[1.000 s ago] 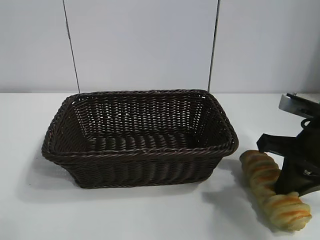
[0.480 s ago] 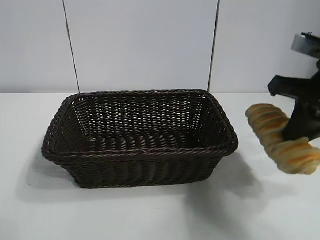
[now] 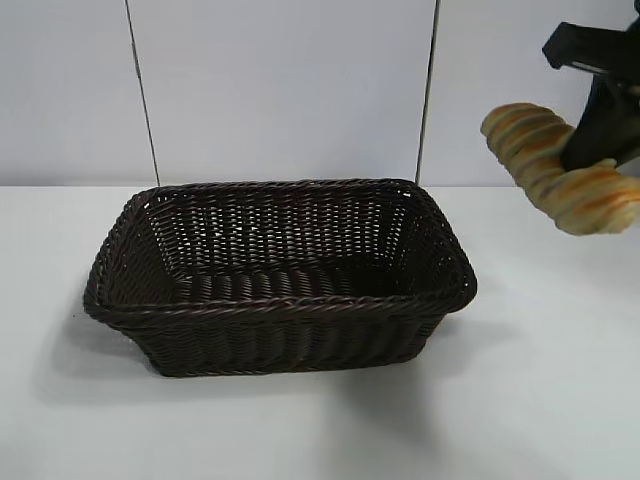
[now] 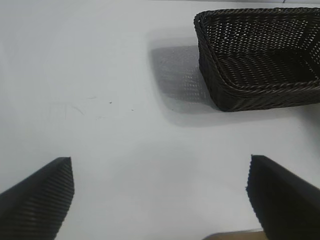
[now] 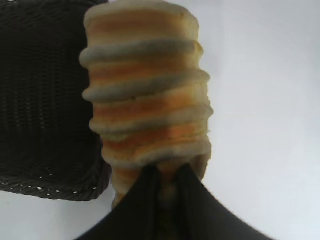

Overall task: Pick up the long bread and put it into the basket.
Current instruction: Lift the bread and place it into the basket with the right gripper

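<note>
I see bright, even overhead light on the white table (image 3: 300, 430), a soft shadow beside the basket (image 3: 280, 280), and slight blur on the close-up long bread (image 5: 147, 90).

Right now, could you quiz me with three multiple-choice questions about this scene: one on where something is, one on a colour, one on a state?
1. Where is the ridged pale-golden long bread?
A. Inside the basket
B. In the air, right of the basket
C. Lying on the table

2. What colour is the rectangular woven wicker basket?
A. Dark brown
B. White
C. Green

3. How is the left gripper?
A. Shut on the bread
B. Open, holding nothing
C. Shut, holding nothing

Answers: 1 B, the right gripper holds it above the white table. 2 A, its weave is dark brown. 3 B, its fingers stand wide apart over bare table.
</note>
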{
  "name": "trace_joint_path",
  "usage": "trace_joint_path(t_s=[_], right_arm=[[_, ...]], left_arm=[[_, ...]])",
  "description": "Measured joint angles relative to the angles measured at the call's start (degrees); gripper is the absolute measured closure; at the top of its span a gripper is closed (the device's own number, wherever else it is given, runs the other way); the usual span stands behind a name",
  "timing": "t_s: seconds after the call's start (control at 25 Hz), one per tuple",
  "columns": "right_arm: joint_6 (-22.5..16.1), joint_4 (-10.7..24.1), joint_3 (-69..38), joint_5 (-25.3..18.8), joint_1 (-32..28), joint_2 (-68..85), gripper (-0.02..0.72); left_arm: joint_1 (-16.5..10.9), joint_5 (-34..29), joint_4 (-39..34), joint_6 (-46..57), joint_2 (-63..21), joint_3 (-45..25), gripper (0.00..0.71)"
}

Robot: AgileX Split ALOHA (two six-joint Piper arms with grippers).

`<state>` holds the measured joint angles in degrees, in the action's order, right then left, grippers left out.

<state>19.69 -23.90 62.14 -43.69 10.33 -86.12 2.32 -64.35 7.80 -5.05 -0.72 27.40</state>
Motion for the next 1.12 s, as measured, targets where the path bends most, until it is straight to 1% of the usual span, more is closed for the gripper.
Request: trace_joint_path(t_s=[0.12, 0.2, 0.28, 0.36, 0.4, 0.52, 0.6, 0.64, 0.76, 0.84, 0.88, 0.96, 1.12], right_arm=[[1.68, -0.13, 1.67, 1.88, 4.99, -3.17, 0.64], [4.12, 0.36, 3.95, 2.49, 8.5, -6.16, 0.64], [6.07, 2.16, 6.8, 2.76, 11.55, -9.18, 0.64], [7.89, 4.63, 10.32, 2.76, 14.14, -12.38, 0.64], [9.13, 6.41, 11.79, 2.76, 15.35, -13.65, 0.64], [16.25, 11.9, 16.34, 2.76, 18.15, -17.68, 0.64], [22.76, 14.65, 18.49, 2.76, 19.45, -19.84, 0.64], [26.31, 15.19, 19.45, 2.76, 19.76, -20.91, 0.64], [36.84, 15.31, 20.93, 3.19, 19.97, -23.6, 0.64], [42.0, 15.01, 20.93, 3.6, 19.97, -25.08, 0.64], [43.66, 14.73, 20.93, 3.99, 20.02, -25.93, 0.64], [45.18, 14.12, 20.93, 4.58, 20.02, -27.33, 0.64], [45.66, 13.25, 20.93, 4.77, 20.19, -29.77, 0.64]], left_arm=[[0.0, 0.0, 0.0, 0.0, 0.0, 0.0, 0.032], [0.0, 0.0, 0.0, 0.0, 0.0, 0.0, 0.032], [0.0, 0.0, 0.0, 0.0, 0.0, 0.0, 0.032], [0.0, 0.0, 0.0, 0.0, 0.0, 0.0, 0.032], [0.0, 0.0, 0.0, 0.0, 0.0, 0.0, 0.032], [0.0, 0.0, 0.0, 0.0, 0.0, 0.0, 0.032], [0.0, 0.0, 0.0, 0.0, 0.0, 0.0, 0.032], [0.0, 0.0, 0.0, 0.0, 0.0, 0.0, 0.032], [0.0, 0.0, 0.0, 0.0, 0.0, 0.0, 0.032], [0.0, 0.0, 0.0, 0.0, 0.0, 0.0, 0.032], [0.0, 0.0, 0.0, 0.0, 0.0, 0.0, 0.032], [0.0, 0.0, 0.0, 0.0, 0.0, 0.0, 0.032], [0.0, 0.0, 0.0, 0.0, 0.0, 0.0, 0.032]])
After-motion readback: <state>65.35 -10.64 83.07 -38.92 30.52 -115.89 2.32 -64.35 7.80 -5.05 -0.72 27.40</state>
